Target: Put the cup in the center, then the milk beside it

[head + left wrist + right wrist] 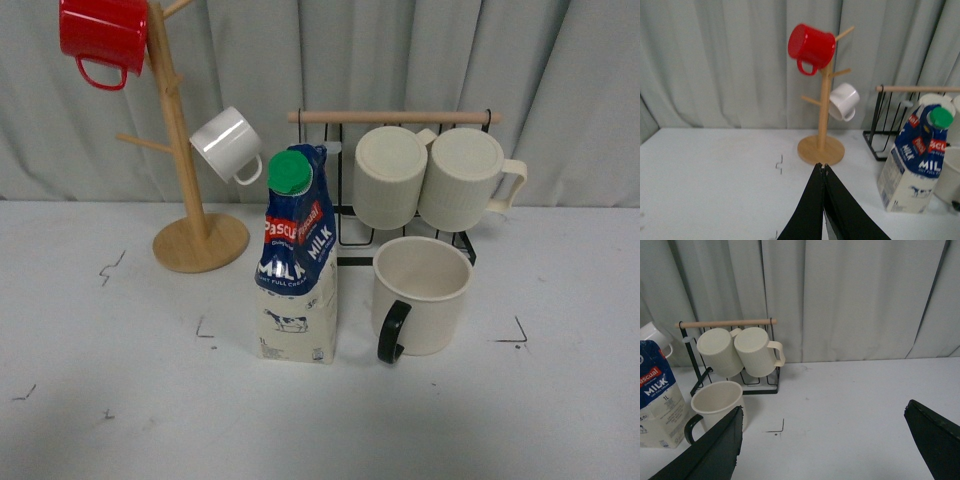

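The cup (421,295), wide and cream with a black handle, stands upright on the white table in the front view. Its handle points to the front left; no smiley face shows. The milk (297,262), a blue-topped carton with a green cap, stands just left of the cup, a small gap between them. Neither gripper shows in the front view. My left gripper (823,167) is shut and empty, over the table left of the milk (914,160). My right gripper (822,417) is open wide and empty, right of the cup (717,402) and the milk (659,402).
A wooden mug tree (185,180) at the back left holds a red mug (103,38) and a small white mug (228,144). A black wire rack (400,210) behind the cup holds two ribbed cream mugs (435,175). Grey curtains hang behind.
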